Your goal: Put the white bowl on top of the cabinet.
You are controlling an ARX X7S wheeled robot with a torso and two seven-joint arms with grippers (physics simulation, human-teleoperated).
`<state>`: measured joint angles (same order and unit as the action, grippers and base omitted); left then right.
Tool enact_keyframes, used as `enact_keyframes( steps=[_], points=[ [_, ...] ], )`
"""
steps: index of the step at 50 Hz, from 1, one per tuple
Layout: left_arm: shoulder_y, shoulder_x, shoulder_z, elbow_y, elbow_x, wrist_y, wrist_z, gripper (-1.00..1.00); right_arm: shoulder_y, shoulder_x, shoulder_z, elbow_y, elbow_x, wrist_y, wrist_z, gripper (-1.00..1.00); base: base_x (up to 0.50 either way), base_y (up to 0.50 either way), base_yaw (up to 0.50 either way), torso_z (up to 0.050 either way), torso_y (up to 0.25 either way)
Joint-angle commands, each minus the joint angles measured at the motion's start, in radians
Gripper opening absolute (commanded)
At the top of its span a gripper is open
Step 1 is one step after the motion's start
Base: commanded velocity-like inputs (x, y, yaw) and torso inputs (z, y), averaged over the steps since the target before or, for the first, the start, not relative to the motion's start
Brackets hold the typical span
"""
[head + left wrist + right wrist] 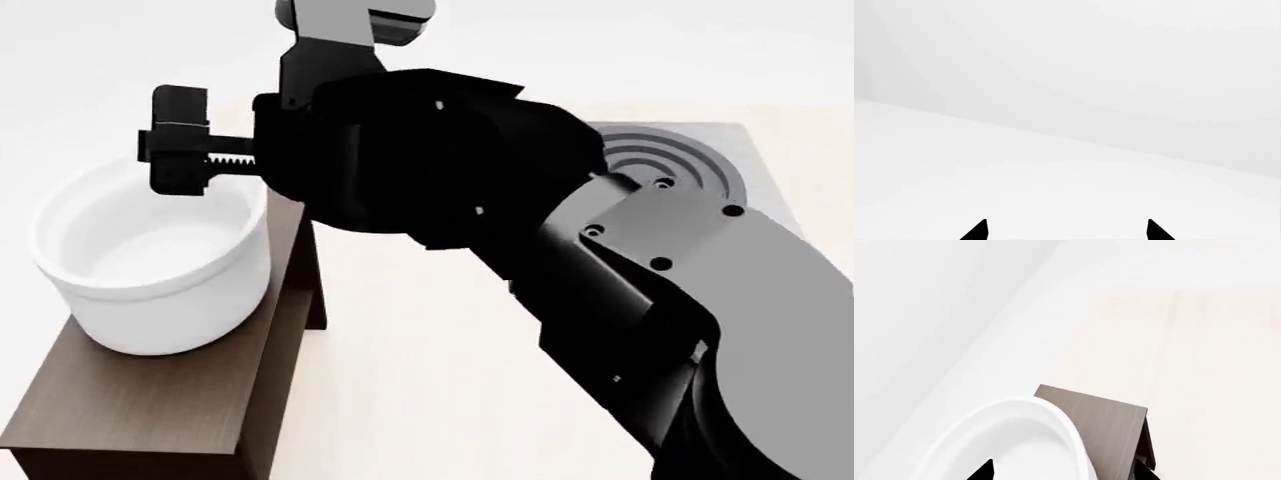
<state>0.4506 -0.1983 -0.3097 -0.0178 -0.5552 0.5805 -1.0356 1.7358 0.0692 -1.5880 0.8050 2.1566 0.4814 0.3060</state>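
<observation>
One gripper at work: the right gripper (pixel 180 140) hangs over the white bowl's (pixel 147 262) far rim, at about 12 o'clock of the bowl; its fingers are spread, one tip on each side of the wall in the right wrist view, and whether they touch it cannot be told.
Step, as I judge it: letting go; lift straight up so the rim is not dragged.
Bowl: upright on the cabinet (pixel 160 395) top, filling its width.
Right arm: reaches across from 4 o'clock, forearm level.
Left gripper (pixel 1067 230): tips apart, holding nothing.
</observation>
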Motion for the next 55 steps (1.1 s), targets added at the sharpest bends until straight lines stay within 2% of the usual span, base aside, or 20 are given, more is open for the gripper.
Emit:
enact_keyframes(
  steps=[1,16,29,55],
  points=[
    [-0.002,-0.001,0.002,0.001,0.002,-0.003,-0.002,1.00,0.036,0.066,0.025,-0.101,-0.009,-0.039,0.061,1.00,0.00,0.00,0.00,0.000,0.000],
    [-0.003,-0.002,0.003,-0.001,0.002,-0.002,-0.001,1.00,0.095,0.189,0.063,-0.234,-0.027,-0.095,0.154,1.00,0.00,0.00,0.00,0.000,0.000],
    [-0.003,-0.001,0.004,-0.001,0.004,-0.001,-0.003,1.00,0.114,0.253,0.083,-0.299,-0.045,-0.132,0.200,1.00,0.00,0.00,0.00,0.000,0.000],
    [-0.003,-0.003,0.005,0.001,0.007,-0.005,-0.007,1.00,0.177,0.453,0.144,-0.594,-0.106,-0.222,0.364,1.00,0.00,0.00,0.00,0.000,0.000]
  ],
)
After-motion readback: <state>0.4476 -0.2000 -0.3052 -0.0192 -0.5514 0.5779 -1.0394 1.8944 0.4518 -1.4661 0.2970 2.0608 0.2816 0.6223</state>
